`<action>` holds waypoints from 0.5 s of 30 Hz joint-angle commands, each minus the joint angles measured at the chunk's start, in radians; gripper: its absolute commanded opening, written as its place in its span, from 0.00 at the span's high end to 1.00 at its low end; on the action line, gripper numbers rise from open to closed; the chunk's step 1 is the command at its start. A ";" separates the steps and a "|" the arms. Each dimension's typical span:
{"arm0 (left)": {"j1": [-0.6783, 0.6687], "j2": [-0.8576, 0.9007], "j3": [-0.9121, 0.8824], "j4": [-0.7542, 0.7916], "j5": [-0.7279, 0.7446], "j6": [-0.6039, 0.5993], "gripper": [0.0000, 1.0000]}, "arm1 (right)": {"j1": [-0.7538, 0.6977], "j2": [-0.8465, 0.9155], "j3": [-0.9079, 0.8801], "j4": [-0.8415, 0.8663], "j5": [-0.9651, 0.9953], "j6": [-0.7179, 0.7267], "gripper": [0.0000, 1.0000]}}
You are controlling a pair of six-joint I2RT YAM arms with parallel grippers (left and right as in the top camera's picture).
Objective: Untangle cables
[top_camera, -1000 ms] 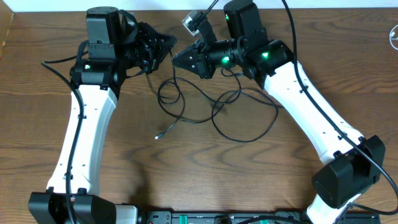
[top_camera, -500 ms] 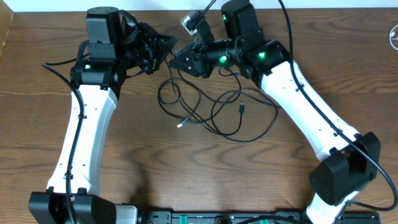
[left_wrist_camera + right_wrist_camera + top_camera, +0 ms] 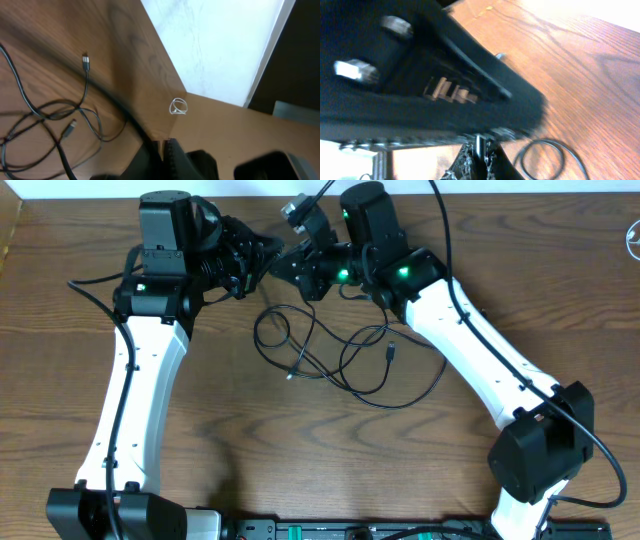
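Thin black tangled cables on brown wooden surface; far centre, left pincer barely open; right pincer clenched, apparently pinching one strand.

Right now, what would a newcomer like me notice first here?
A loose tangle of thin black cables sprawls across the middle of the brown wooden table. Near its far edge, two white-and-black robot arms meet, left claw and right claw tip to tip, the left barely open, the right shut, one strand running up to it.
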 commanded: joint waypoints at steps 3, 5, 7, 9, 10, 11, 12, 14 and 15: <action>0.000 -0.002 0.007 0.003 -0.028 0.270 0.61 | -0.146 -0.004 0.003 -0.018 0.089 0.033 0.99; 0.000 -0.002 0.007 0.002 -0.044 0.391 0.44 | -0.234 -0.024 0.039 -0.022 0.072 0.065 0.99; 0.000 -0.002 0.007 0.002 -0.044 0.469 0.36 | -0.307 -0.042 0.114 -0.070 0.050 0.068 0.99; 0.000 -0.002 0.007 0.002 -0.048 0.489 0.32 | -0.376 -0.055 0.217 -0.143 0.051 0.068 0.99; 0.000 -0.002 0.007 0.002 -0.060 0.492 0.32 | -0.431 -0.060 0.313 -0.201 0.047 0.068 0.99; 0.000 -0.002 0.007 0.002 -0.066 0.492 0.32 | -0.448 -0.060 0.346 -0.219 0.047 0.071 0.99; 0.000 -0.002 0.007 0.002 -0.068 0.492 0.32 | -0.488 -0.060 0.421 -0.258 0.047 0.079 0.99; 0.000 -0.002 0.007 0.002 -0.072 0.492 0.32 | -0.555 -0.060 0.537 -0.304 0.042 0.115 0.99; 0.000 -0.002 0.007 0.002 -0.074 0.492 0.32 | -0.596 -0.060 0.600 -0.320 0.030 0.138 0.99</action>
